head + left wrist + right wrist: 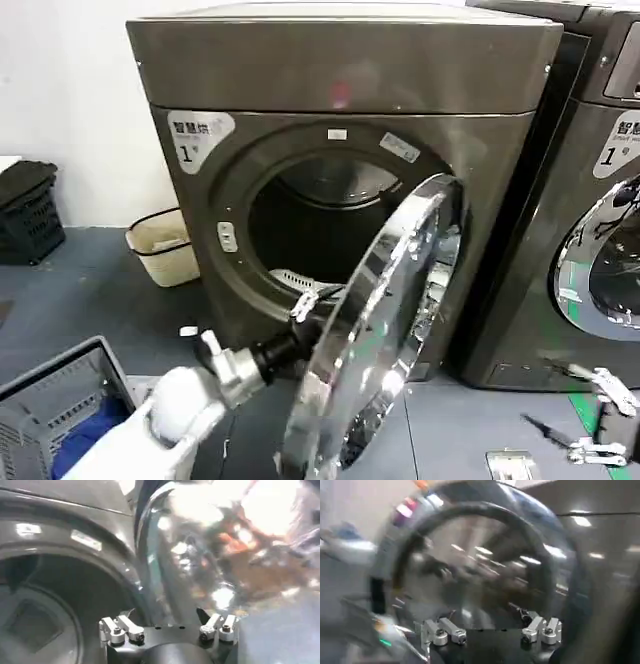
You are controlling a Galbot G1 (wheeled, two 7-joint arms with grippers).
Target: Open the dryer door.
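Observation:
The dryer door (pixel 385 300), a wide mirror-chrome ring, stands swung about halfway out from the grey dryer (pixel 340 70), hinged on its right. The dark drum opening (pixel 300 225) is exposed. My left gripper (pixel 310 303) reaches up from the lower left to the door's free edge. In the left wrist view the left gripper (pixel 167 617) is open, fingers spread wide, and the dryer door's (pixel 210 555) chrome rim runs down between them. My right gripper (pixel 597 418) hangs low at the right, open, in front of the second machine.
A second grey machine (pixel 600 200) with its own chrome-ringed door (pixel 480 565) stands right beside the dryer. A beige basket (pixel 160 245) and a black crate (pixel 25 210) sit on the floor at left. A grey basket (pixel 85 365) holding blue cloth is near my left arm.

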